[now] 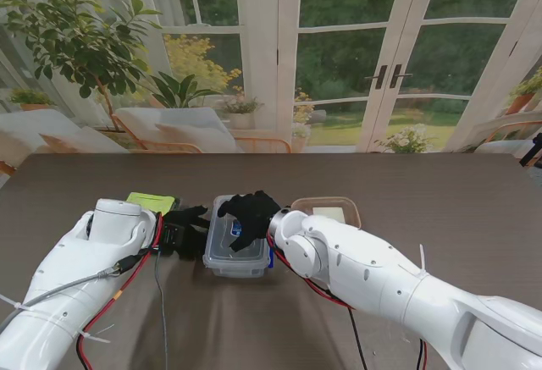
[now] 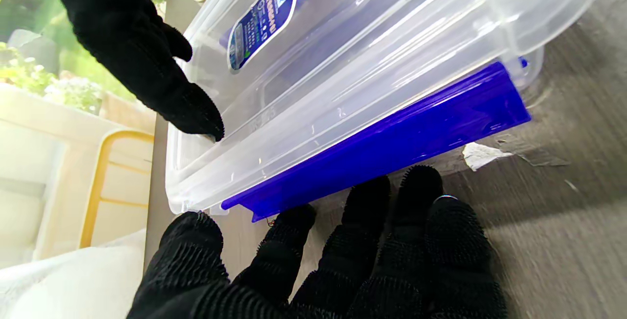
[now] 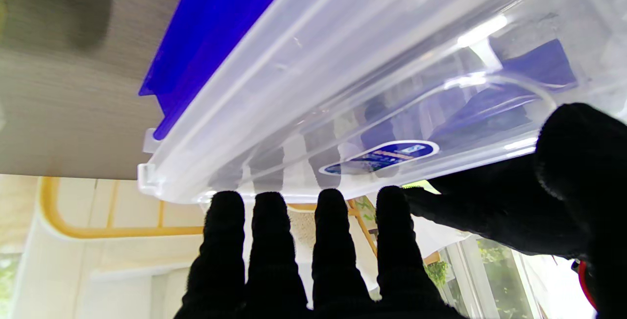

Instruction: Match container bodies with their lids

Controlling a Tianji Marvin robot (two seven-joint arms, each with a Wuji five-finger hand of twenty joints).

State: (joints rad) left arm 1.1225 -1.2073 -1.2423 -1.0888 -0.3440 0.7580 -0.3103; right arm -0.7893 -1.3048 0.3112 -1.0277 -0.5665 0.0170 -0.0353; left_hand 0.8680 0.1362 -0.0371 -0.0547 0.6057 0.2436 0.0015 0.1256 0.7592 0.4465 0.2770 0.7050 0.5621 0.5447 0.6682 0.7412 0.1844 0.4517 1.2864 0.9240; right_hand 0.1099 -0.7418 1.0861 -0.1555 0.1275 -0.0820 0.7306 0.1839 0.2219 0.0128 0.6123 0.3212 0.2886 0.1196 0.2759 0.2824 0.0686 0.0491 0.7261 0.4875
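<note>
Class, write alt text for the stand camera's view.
Right hand rests on the lid of a clear container with blue clips; left hand sits beside its left side. A green lid and a brown-rimmed container lie behind on the dark table.

The left hand (image 2: pixel 343 260) hovers just beside the blue clip (image 2: pixel 392 142) of a clear lidded box (image 2: pixel 372 49) on the worktop (image 2: pixel 563 211); the right hand (image 2: pixel 132 44) presses the lid.

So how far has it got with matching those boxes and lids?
Partly done: the clear box already wears its lid. The right robot hand rests flat on it; the left robot hand sits at its blue clip. The green lid and brown one lie unpaired.
</note>
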